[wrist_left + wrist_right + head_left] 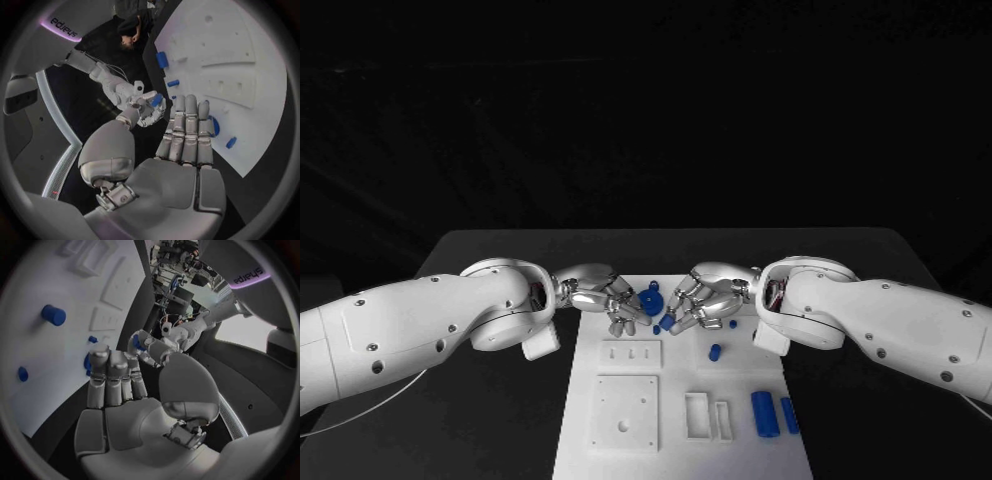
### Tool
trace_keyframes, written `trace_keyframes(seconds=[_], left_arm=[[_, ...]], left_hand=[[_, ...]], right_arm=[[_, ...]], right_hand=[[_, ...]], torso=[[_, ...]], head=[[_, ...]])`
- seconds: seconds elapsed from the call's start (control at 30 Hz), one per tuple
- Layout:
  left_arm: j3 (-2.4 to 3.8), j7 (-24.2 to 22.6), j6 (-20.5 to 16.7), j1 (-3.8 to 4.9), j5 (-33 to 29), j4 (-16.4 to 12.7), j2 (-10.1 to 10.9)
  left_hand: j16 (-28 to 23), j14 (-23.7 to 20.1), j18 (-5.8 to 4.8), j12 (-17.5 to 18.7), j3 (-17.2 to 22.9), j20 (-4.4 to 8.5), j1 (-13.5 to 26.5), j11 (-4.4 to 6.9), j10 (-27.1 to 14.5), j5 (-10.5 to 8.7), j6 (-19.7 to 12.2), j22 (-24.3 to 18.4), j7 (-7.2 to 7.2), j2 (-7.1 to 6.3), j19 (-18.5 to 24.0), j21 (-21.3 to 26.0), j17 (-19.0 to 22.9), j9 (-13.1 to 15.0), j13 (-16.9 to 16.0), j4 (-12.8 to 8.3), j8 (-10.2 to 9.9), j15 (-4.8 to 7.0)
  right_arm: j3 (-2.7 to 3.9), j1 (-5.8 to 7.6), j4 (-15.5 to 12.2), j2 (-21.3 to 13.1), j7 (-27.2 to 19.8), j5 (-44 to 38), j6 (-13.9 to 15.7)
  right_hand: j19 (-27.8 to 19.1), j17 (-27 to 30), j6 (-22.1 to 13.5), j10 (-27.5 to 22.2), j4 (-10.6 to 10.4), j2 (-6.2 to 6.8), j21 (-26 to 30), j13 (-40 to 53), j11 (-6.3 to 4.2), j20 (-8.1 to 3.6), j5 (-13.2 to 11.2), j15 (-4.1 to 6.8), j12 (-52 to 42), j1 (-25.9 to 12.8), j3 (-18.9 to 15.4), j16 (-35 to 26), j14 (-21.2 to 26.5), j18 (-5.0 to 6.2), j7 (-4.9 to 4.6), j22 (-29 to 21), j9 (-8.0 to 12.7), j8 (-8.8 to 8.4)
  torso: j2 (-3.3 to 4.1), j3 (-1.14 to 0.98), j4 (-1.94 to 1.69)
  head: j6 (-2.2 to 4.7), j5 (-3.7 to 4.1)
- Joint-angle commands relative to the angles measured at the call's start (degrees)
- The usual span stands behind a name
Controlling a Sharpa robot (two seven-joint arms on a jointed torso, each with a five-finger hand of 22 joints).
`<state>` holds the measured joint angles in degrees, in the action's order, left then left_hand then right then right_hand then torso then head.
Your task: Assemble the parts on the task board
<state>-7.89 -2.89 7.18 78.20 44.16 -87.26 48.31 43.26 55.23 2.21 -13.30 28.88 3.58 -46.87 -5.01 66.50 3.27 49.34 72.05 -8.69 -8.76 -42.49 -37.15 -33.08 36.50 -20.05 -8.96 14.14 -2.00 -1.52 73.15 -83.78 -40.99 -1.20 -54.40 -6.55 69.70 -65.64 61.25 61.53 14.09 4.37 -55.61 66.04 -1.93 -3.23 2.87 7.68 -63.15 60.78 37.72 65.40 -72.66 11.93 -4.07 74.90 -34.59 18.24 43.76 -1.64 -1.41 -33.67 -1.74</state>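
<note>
While both of my hands are hovering low over the far end of the white task board (678, 400), I am sizing up the small blue parts under them. My left hand (600, 297) is reaching in with its fingers (186, 131) stretched out side by side, holding nothing that I can make out. My right hand (710, 297) is doing the same from the other side, fingers (111, 374) straight and together; whether a fingertip is touching a piece, I cannot tell. Between the two hands a round blue part (651, 299) is sitting on the board, with a small blue peg (715, 351) lying nearer me and two blue cylinders (775, 413) resting side by side at the board's near right corner. I am judging these pieces to be light, stiff plastic with smooth sides, likely to slip or roll if nudged. I am thinking the round part is best pinched across its rim, and the cylinders around their middles, with gentle pressure
</note>
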Motion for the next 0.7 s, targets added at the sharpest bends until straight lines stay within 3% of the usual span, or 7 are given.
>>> trace_keyframes(seconds=[0.03,0.17,0.5,0.7], left_arm=[[0.04,-0.3,1.1,0.08,-0.3,-0.4,-0.3],[0.03,0.9,1.8,0.13,-1.5,-0.8,-0.5],[0.00,2.3,2.4,0.14,-1.8,-0.5,-1.1],[-0.02,2.9,2.2,0.15,-1.6,-0.6,-1.4]], left_hand=[[-0.4,0.4,0.56,0.6,-0.2,-0.04,1.2,-0.02,0.0,-0.22,-0.4,-0.1,-0.53,-0.79,0.1,0.3,0.1,-0.6,0.3,1.2,-0.7,-0.15],[-0.6,0.4,0.65,1.3,0.5,-0.06,1.2,-0.32,-0.2,-0.27,-1.2,-0.2,-1.01,-2.08,0.0,0.3,-0.1,-1.5,0.8,3.0,-1.3,-0.14],[-0.7,0.3,0.61,1.6,0.6,-0.13,1.0,-0.42,-0.3,-0.29,-1.4,-0.2,-1.13,-1.76,0.2,0.4,-0.2,-1.8,1.0,3.7,-1.5,-0.21],[-0.8,0.2,0.59,1.7,0.6,-0.17,1.0,-0.47,-0.4,-0.29,-1.5,-0.2,-1.18,-1.83,0.2,0.4,-0.2,-1.9,1.0,4.0,-1.5,-0.26]], right_arm=[[0.02,0.04,0.1,0.1,1.5,-2.3,-3.1],[0.02,0.05,0.0,0.1,1.6,-2.0,-3.5],[0.02,0.05,-0.1,0.4,1.4,-0.8,-3.4],[0.02,0.05,-0.2,0.6,1.4,-0.5,-3.6]], right_hand=[[-0.4,-0.1,-0.2,-0.4,0.2,-0.51,-0.2,0.1,0.15,0.16,0.0,0.08,0.0,0.1,0.1,-0.1,0.4,3.07,-0.36,1.1,-0.1,0.34],[-0.4,-0.1,-0.2,-0.4,0.2,-0.49,-0.2,0.1,0.15,0.17,0.0,0.07,0.0,0.1,0.2,-0.1,0.4,3.07,-0.36,1.1,-0.1,0.35],[-0.4,-0.1,-0.2,-0.5,0.2,-0.46,-0.2,0.1,0.16,0.19,0.0,0.06,0.0,0.0,0.3,-0.1,0.4,3.07,-0.36,1.1,-0.2,0.36],[-0.5,-0.1,-0.2,-0.5,0.2,-0.46,-0.2,0.2,0.16,0.19,0.0,0.06,0.0,0.0,0.3,-0.1,0.4,3.07,-0.37,1.1,-0.2,0.37]], torso=[[0.03,-0.06,0.06],[0.06,-0.01,0.04],[0.06,-0.13,0.07],[0.03,-0.06,0.04]], head=[[-0.06,0.00],[-0.05,0.09],[-0.20,0.10],[-0.24,0.12]])
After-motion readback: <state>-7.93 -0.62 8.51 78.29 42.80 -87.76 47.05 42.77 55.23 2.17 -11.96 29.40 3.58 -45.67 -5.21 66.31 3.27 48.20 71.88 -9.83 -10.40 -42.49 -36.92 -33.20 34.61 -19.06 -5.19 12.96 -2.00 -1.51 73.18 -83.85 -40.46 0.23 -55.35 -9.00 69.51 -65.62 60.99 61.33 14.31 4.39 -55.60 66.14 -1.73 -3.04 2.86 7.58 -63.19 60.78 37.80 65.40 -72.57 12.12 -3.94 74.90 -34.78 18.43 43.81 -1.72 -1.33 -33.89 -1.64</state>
